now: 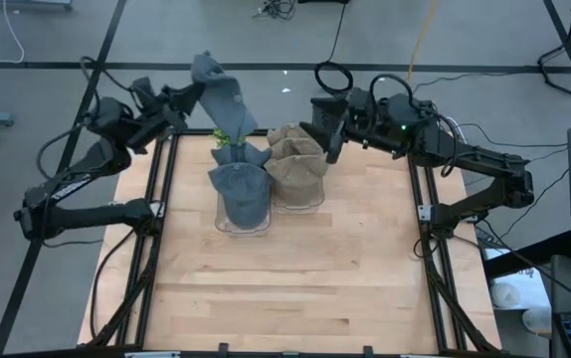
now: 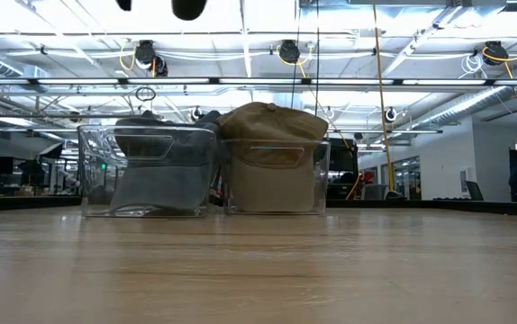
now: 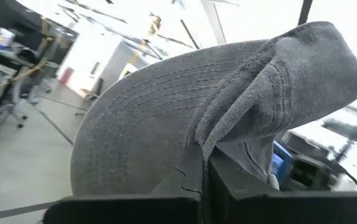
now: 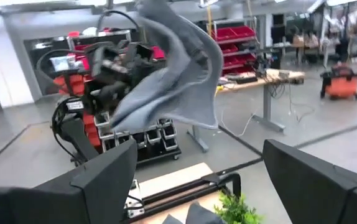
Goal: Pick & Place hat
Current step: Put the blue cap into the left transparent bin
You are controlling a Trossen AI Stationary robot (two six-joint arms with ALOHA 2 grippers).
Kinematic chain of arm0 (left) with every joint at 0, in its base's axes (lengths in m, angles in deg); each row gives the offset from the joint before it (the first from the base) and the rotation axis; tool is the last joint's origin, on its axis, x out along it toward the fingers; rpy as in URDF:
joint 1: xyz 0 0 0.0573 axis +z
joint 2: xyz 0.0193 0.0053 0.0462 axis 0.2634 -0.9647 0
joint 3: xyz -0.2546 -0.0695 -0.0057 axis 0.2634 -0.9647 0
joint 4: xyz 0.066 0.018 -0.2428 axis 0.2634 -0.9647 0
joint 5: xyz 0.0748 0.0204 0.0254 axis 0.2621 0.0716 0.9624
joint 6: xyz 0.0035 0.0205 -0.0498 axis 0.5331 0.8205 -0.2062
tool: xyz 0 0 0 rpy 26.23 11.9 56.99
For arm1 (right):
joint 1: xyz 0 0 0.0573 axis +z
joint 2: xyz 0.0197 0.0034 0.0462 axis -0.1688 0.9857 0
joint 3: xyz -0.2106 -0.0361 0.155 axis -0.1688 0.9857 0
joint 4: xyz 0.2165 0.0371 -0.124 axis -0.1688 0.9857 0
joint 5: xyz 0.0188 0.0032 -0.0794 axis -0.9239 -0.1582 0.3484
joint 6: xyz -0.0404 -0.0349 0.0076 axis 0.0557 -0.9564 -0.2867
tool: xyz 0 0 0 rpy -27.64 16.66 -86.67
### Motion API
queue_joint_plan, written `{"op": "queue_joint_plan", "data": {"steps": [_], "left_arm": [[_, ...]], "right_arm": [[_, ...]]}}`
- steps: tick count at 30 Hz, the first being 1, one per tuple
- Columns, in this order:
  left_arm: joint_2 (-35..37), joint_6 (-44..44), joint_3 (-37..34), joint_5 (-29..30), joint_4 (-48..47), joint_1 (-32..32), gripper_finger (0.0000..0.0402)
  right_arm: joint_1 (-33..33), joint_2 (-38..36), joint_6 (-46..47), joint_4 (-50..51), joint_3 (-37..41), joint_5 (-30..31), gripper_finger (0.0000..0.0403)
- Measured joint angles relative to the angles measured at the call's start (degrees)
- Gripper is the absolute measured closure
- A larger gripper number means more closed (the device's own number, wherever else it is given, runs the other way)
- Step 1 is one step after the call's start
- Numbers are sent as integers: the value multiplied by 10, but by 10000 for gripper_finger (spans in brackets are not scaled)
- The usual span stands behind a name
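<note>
1. Near on the wooden surface nothing stands; the work sits toward the far edge.
2. Two clear bins stand side by side: the left bin holds grey hats, the right bin tan hats, sorted by colour.
3. The right claw hovers by the tan bin's far side, fingers spread wide and empty, waiting to take the grey hat from the left claw.
4. Farthest, the left claw is clamped tight on a grey hat, raised beyond the surface's far edge to be passed across to the right claw.
</note>
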Motion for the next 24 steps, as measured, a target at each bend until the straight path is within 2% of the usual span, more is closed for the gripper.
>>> {"op": "queue_joint_plan", "data": {"steps": [7, 10, 15, 20, 24], "left_arm": [[-68, 43, 39, 1, 12, -64, 401], [-106, 86, 88, 0, 5, -96, 401], [-173, 163, 189, 4, -71, -142, 401], [-227, 215, 273, 4, -125, -176, 401], [-256, 252, 309, 6, -139, -199, 401]], "right_arm": [[-15, 0, 37, 9, -6, -1, 69], [-17, 0, 28, 1, -25, -1, 69], [-17, -3, -42, -3, -42, 2, 69], [-17, -4, -35, 17, -42, -1, 69], [-17, -4, -3, 32, -42, -14, 69]]}}
